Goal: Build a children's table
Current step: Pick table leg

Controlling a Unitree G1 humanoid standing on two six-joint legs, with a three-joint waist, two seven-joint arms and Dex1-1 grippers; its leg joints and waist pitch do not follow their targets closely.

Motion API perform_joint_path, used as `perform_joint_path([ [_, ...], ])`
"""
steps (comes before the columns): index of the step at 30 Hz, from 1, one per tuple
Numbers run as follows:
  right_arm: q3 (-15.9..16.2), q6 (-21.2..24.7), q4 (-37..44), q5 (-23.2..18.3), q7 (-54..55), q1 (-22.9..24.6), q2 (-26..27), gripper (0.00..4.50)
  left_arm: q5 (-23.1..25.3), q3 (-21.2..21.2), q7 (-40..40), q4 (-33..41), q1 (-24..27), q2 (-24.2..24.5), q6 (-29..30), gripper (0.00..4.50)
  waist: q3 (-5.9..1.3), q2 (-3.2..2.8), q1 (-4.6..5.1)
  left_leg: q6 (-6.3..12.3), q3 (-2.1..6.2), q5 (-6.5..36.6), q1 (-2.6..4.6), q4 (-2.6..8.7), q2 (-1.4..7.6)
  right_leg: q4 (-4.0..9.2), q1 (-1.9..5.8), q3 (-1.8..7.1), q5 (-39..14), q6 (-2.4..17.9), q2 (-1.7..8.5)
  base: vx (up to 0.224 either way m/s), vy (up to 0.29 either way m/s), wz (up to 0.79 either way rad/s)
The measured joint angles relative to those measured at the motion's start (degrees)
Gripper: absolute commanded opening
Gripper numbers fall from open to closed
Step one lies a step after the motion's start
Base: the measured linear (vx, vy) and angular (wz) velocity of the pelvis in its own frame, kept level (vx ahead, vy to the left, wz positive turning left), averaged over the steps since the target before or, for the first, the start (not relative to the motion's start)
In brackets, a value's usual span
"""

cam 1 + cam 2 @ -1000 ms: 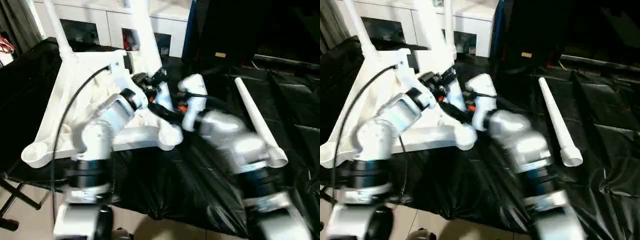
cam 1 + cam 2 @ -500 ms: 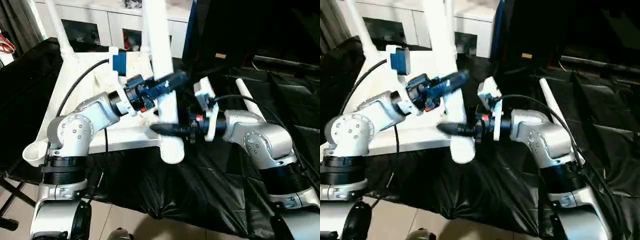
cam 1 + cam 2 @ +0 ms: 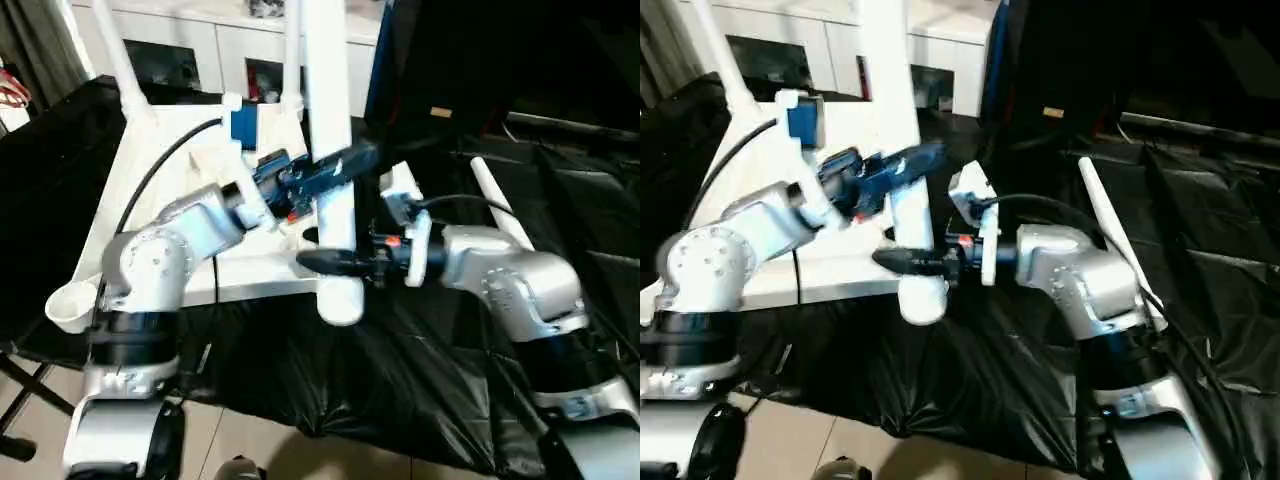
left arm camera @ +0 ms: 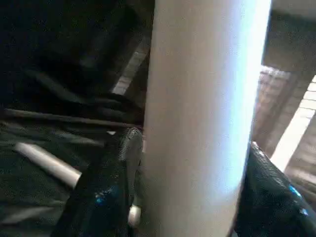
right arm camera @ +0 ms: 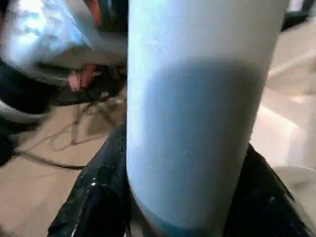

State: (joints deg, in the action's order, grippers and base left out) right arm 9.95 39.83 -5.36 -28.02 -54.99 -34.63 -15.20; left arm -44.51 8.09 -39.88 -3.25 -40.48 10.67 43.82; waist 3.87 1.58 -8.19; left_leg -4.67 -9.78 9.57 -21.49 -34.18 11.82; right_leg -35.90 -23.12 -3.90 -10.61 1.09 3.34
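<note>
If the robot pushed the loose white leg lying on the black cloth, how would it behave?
The loose leg is a round tapered tube, so it would probably roll in a curve. It looks like hollow plastic, likely light and stiff. The wrinkled black cloth may slow it.

Overall light: I see even indoor light on the head views, bright on white plastic, black cloth (image 3: 420, 360) deep dark.
Glare: sheen on cloth folds; leg (image 3: 335, 190) nearly blown out.
Blur: slight smear on my silver forearms.
Wrist views: leg (image 4: 202, 118) soft, out of focus; its lower half shadowed (image 5: 197, 138).
</note>
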Motion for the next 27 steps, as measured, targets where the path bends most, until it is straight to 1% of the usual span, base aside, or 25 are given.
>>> perform_joint_path([
  [4, -0.9, -1.5, -0.2, 1.7, 6.5, 0.9, 3.6, 1.91, 6.2, -0.6, 8.7, 2.4, 0.6, -3.1, -3.9, 3.03, 0.00, 0.00, 0.07, 0.00, 0.00, 0.0, -0.01, 0.00, 0.00, 0.01, 0.00, 0.01, 0.0, 0.0, 0.00, 0.000, 0.000, 0.00],
  [7, -1.7, -2.0, -0.4, 4.0, 13.1, 1.1, 6.8, 1.91, 10.8, -0.3, 20.0, 3.6, 1.0, -7.2, -6.8, 3.03, 0.00, 0.05, 0.05, 0.00, 0.00, 0.0, -0.02, 0.00, 0.00, 0.03, 0.00, 0.00, 0.0, 0.0, 0.00, 0.000, 0.000, 0.00],
  [9, -1.7, -3.6, -1.6, 6.6, 18.9, 1.1, 10.4, 1.91, 12.8, 1.2, 28.3, 4.3, 1.3, -10.2, -6.8, 3.03, 0.00, 0.06, 0.32, -0.01, 0.00, 0.0, 0.00, 0.00, 0.00, 0.01, -0.01, 0.00, 0.0, 0.0, 0.00, 0.000, 0.000, 0.00],
  [11, -1.3, -4.1, -2.4, 8.0, 21.4, 1.1, 11.3, 1.91, 13.9, 1.3, 32.0, 4.3, 1.7, -11.2, -6.7, 3.03, 0.03, 0.10, 0.28, -0.02, 0.01, 0.0, -0.02, 0.00, 0.00, 0.02, -0.02, -0.01, -0.1, -0.2, 0.00, 0.000, 0.000, 0.00],
  [13, -1.2, -5.0, -3.4, 9.4, 25.2, 1.1, 14.2, 1.91, 16.2, 1.5, 36.0, 4.8, 2.1, -12.8, -7.1, 3.03, 0.04, 0.15, 0.36, -0.02, 0.01, 0.0, -0.02, 0.01, 0.01, 0.02, -0.02, 0.00, -0.2, -0.3, -0.01, 0.000, 0.000, 0.00],
  [15, -0.9, -6.0, -4.2, 10.4, 27.4, 1.1, 15.4, 1.90, 17.5, 1.5, 37.9, 4.8, 2.5, -14.0, -7.7, 2.69, 0.05, 0.18, 0.24, -0.01, 0.01, 0.0, -0.05, 0.00, 0.01, 0.06, -0.02, 0.00, -0.2, -0.3, -0.01, 0.000, 0.000, 0.00],
  [17, -0.5, -6.3, -4.3, 10.5, 28.2, 1.1, 15.6, 1.90, 18.0, 1.6, 38.5, 4.9, 2.7, -14.4, -8.2, 2.69, 0.03, 0.25, 0.04, -0.01, 0.01, 0.0, -0.09, 0.00, 0.00, 0.09, -0.02, 0.00, -0.2, -0.4, -0.01, 0.000, 0.000, 0.00],
  [20, -0.5, -6.6, -4.3, 11.3, 29.0, 1.1, 16.5, 1.90, 18.0, 1.6, 40.2, 5.2, 2.7, -15.0, -8.7, 2.27, 0.03, 0.33, 0.07, -0.01, 0.02, 0.0, -0.11, 0.00, 0.00, 0.12, -0.02, 0.00, -0.2, -0.4, -0.01, 0.000, 0.000, 0.00],
  [22, -0.5, -6.9, -4.3, 12.0, 29.6, 1.1, 17.0, 1.90, 18.3, 1.6, 40.9, 5.8, 2.8, -15.5, -8.7, 2.24, 0.03, 0.33, 0.13, -0.01, 0.02, 0.0, -0.11, 0.01, 0.00, 0.11, -0.02, 0.00, -0.2, -0.4, -0.01, 0.000, 0.000, 0.00],
  [24, -0.5, -7.0, -4.3, 12.2, 29.9, 1.1, 17.2, 1.90, 17.9, 2.2, 40.8, 5.9, 2.8, -15.9, -8.7, 1.96, 0.03, 0.33, 0.17, -0.01, 0.03, 0.0, -0.11, 0.00, 0.00, 0.11, -0.03, -0.01, -0.2, -0.4, -0.01, 0.000, 0.000, 0.00],
  [26, -0.3, -7.4, -4.3, 12.6, 30.0, 1.1, 17.1, 1.90, 17.7, 2.4, 40.2, 5.9, 2.9, -15.8, -8.7, 1.91, 0.03, 0.33, 0.19, -0.01, 0.03, 0.0, -0.11, 0.01, 0.00, 0.10, -0.03, -0.01, -0.2, -0.4, -0.01, 0.000, 0.000, 0.00],
  [27, -0.2, -7.6, -4.3, 12.7, 30.0, 1.1, 17.1, 2.25, 17.6, 2.5, 39.7, 5.9, 2.9, -15.7, -8.7, 1.91, 0.03, 0.33, 0.19, -0.01, 0.03, 0.0, -0.11, 0.00, 0.00, 0.10, -0.03, -0.01, -0.2, -0.4, -0.01, 0.000, 0.000, 0.00],
])
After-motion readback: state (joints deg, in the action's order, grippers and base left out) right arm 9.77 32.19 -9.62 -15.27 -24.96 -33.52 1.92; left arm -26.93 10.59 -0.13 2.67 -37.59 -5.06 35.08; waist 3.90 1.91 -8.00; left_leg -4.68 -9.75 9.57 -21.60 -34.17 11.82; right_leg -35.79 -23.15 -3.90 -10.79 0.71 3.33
